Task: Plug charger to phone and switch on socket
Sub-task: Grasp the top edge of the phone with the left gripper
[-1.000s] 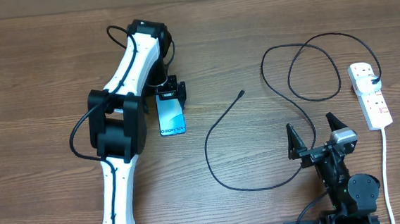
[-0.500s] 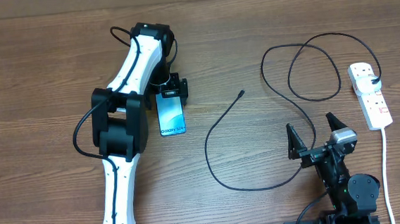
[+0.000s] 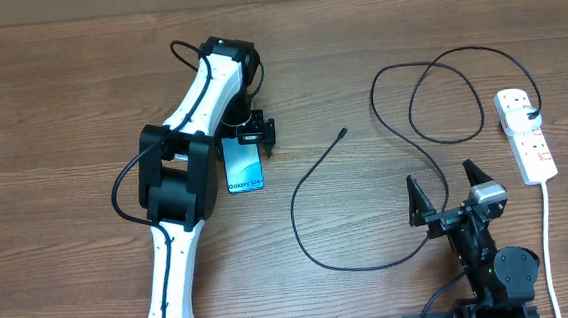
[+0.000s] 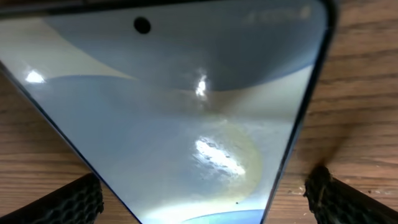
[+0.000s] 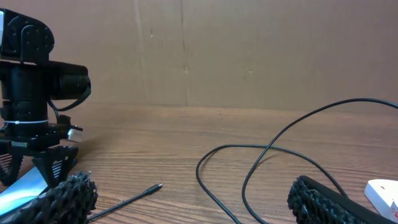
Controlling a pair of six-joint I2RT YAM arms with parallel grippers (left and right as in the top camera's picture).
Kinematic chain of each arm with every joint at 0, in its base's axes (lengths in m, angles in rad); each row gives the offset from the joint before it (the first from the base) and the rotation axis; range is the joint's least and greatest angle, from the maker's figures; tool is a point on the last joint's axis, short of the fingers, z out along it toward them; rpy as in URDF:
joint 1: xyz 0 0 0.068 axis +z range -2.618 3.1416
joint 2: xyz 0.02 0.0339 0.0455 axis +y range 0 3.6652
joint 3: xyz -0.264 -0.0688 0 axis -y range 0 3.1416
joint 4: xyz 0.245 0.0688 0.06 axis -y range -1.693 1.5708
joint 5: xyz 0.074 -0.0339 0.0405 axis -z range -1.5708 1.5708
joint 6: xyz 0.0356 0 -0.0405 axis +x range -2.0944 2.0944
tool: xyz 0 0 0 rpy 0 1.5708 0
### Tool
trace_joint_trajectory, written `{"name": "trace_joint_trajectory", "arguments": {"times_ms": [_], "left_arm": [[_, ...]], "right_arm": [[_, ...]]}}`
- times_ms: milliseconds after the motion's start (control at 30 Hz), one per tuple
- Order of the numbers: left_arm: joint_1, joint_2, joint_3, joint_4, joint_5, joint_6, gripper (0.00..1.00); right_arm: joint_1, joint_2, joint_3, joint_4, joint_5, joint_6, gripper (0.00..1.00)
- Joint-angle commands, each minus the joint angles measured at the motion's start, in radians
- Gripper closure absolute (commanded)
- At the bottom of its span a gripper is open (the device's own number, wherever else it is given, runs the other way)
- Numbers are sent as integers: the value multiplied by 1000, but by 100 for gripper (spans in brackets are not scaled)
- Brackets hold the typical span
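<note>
The slim blue-screened smartphone lies flat on the brown wooden counter. One end sits between the wide-spread fingers of the left gripper, which do not touch it. The long black charger cable lies loose mid-counter, its connector tip well apart from the smartphone. The right gripper hovers empty, fingers wide, near the white power strip.

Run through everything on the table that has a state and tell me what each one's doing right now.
phone: screen lit, flat on table, nothing plugged in.
charger: connector tip lying loose on table, unheld.
socket: white plug seated; switch position unclear.
left gripper: open, fingers either side of the phone.
right gripper: open, empty.
</note>
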Motion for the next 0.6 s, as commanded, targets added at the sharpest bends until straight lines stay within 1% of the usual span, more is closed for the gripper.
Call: {"name": "trace_joint_trajectory", "arguments": {"times_ms": [0,133,267,367,567], "left_arm": [[-4,9,-36,22,-12,-33,0],[-4,9,-94,83,-13,-38,0],[-4,9,-142,118,-13,-48,2],[-3,9,-151,123,-12,-48,5],[-3,9,-151,123,-12,-47,5]], "right_arm": [[5,-6,-10,5,3,-5,0],[5,-6,-10,5,3,-5,0],[5,-6,-10,5,3,-5,0],[5,-6,-10,5,3,-5,0],[5,-6,-10,5,3,-5,0]]}}
